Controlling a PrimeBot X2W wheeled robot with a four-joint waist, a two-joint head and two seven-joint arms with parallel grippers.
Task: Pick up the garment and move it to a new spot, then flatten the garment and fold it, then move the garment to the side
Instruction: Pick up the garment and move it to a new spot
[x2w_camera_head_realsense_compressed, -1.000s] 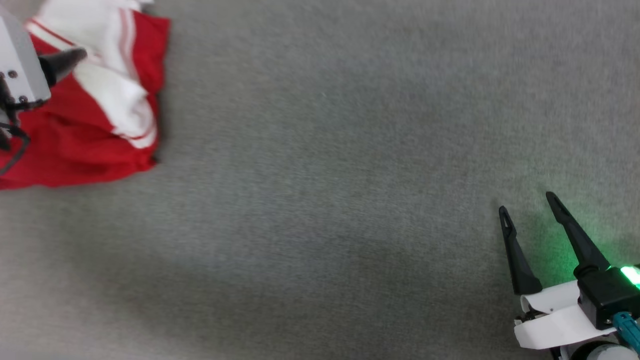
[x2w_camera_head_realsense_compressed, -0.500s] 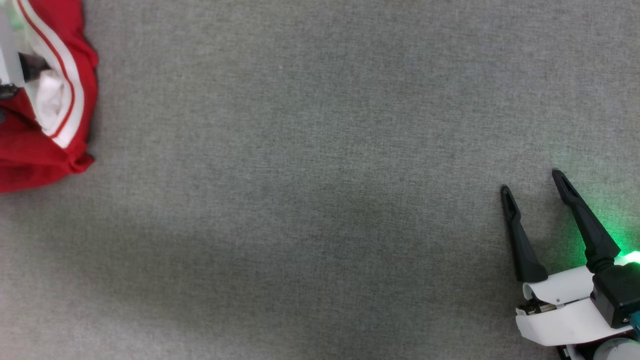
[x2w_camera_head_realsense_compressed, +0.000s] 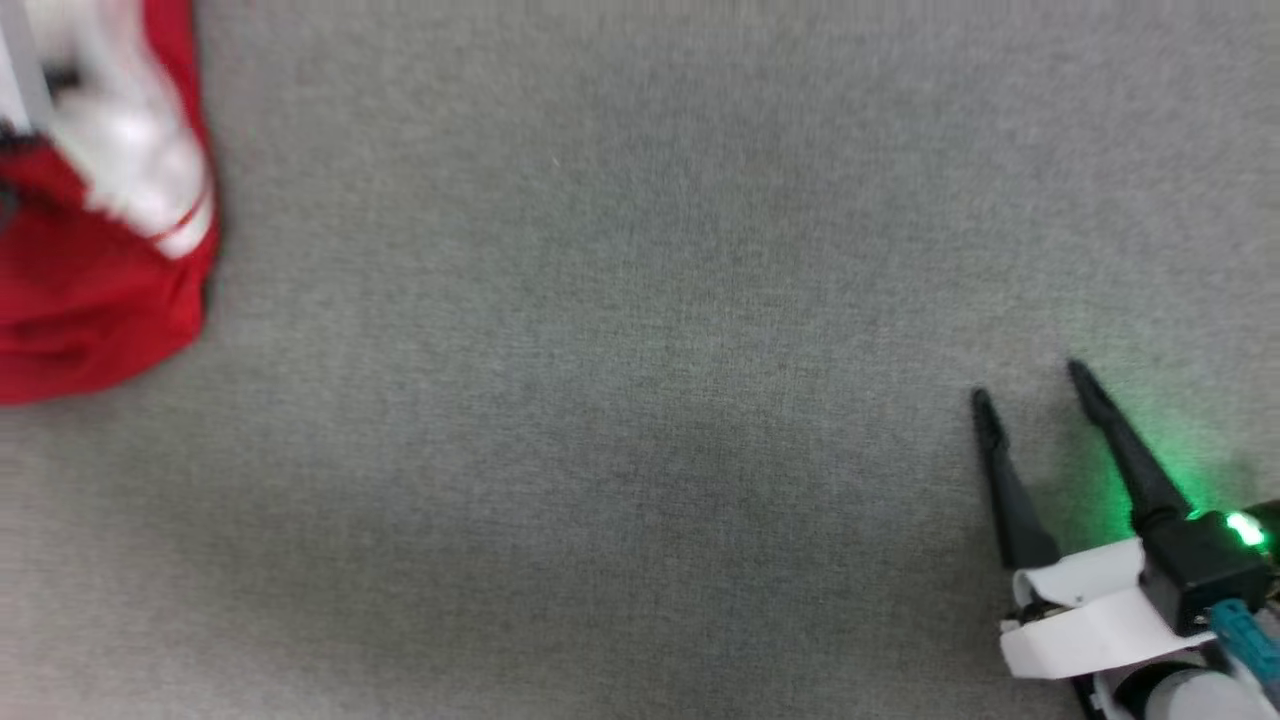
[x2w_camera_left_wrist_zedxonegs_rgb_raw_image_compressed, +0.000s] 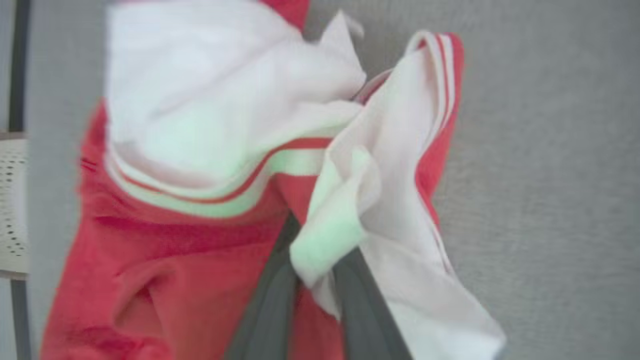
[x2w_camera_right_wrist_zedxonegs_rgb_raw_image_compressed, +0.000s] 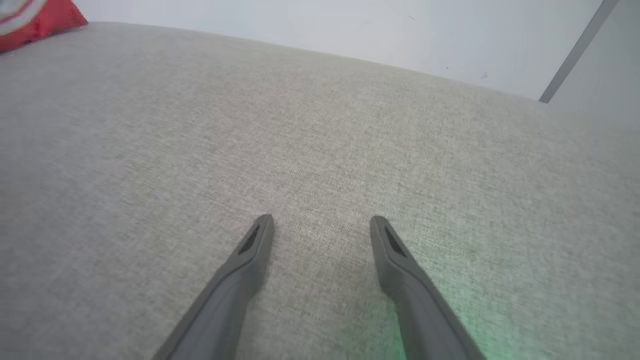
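Two tools work apart: the left tool (x2w_camera_left_wrist_zedxonegs_rgb_raw_image_compressed: 320, 250) pinches a white fold of the garment (x2w_camera_left_wrist_zedxonegs_rgb_raw_image_compressed: 190, 260) far left, while the right tool (x2w_camera_head_realsense_compressed: 1028, 380) hangs spread and empty over the grey surface (x2w_camera_head_realsense_compressed: 600, 400).

No text, label, brand, number or sign can be read in any view. The garment (x2w_camera_left_wrist_zedxonegs_rgb_raw_image_compressed: 175, 260) is bunched and motion-blurred. On the folds turned to the cameras, plain red cloth, white cloth and red-and-white striped trim are seen, with nothing legible on them. At the upper left edge of the head view the garment (x2w_camera_head_realsense_compressed: 90, 300) is likewise blurred, with no lettering made out.
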